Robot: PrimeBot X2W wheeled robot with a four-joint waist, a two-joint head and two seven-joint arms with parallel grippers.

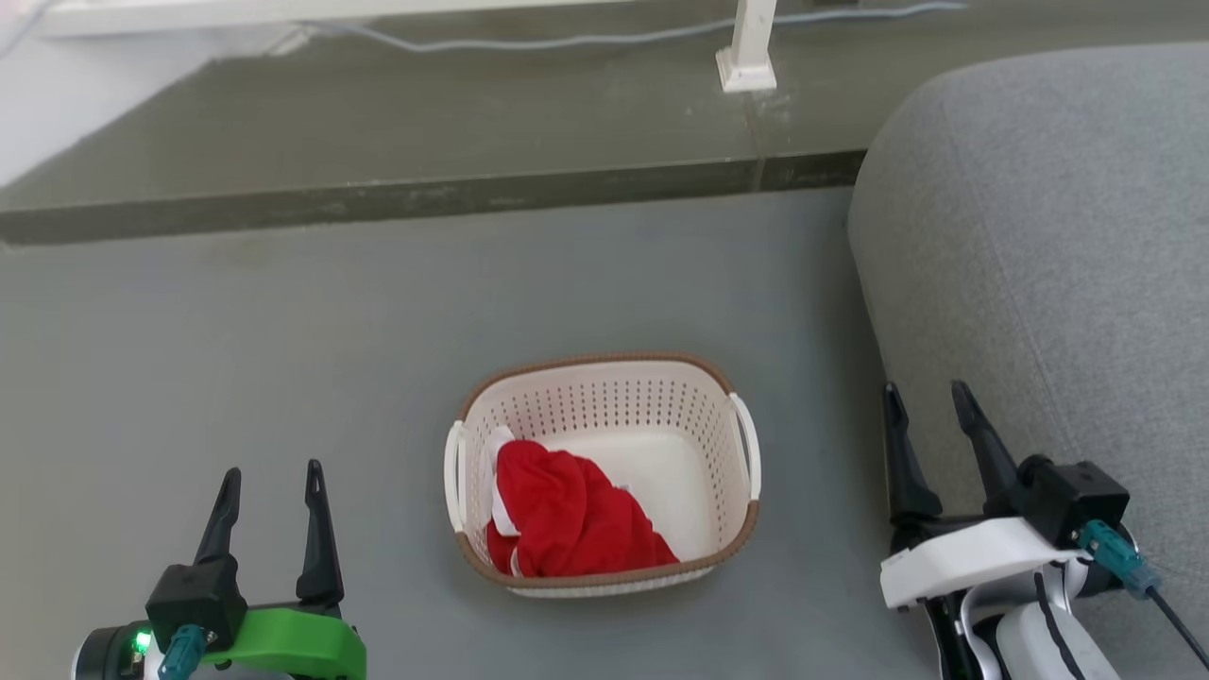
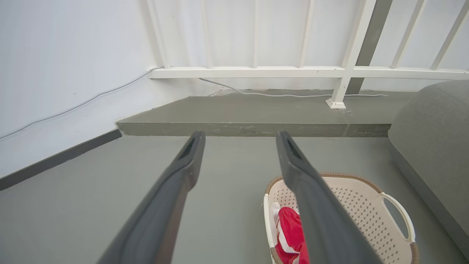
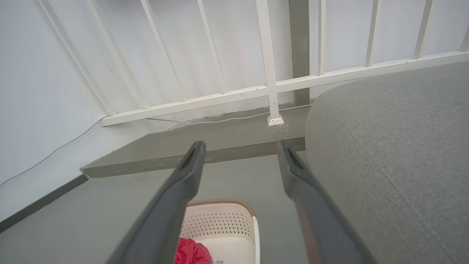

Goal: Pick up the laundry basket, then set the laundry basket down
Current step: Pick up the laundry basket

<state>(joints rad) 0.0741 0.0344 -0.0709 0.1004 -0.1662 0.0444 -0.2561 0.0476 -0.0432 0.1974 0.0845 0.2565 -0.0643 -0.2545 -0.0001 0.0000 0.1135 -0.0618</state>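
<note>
The basket point(image 1: 604, 401) stands on the floor point(image 1: 283, 331) between the left gripper point(image 1: 272, 469) and right gripper point(image 1: 924, 387), both with fingers spread, empty. It is best to take the two handles point(image 1: 748, 444) together and lift level.

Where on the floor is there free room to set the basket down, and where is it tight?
Free: the wide floor left of the basket, bounded by the step and the left tool. Tight: the strip between the basket and the sofa, where the right tool hangs.
</note>
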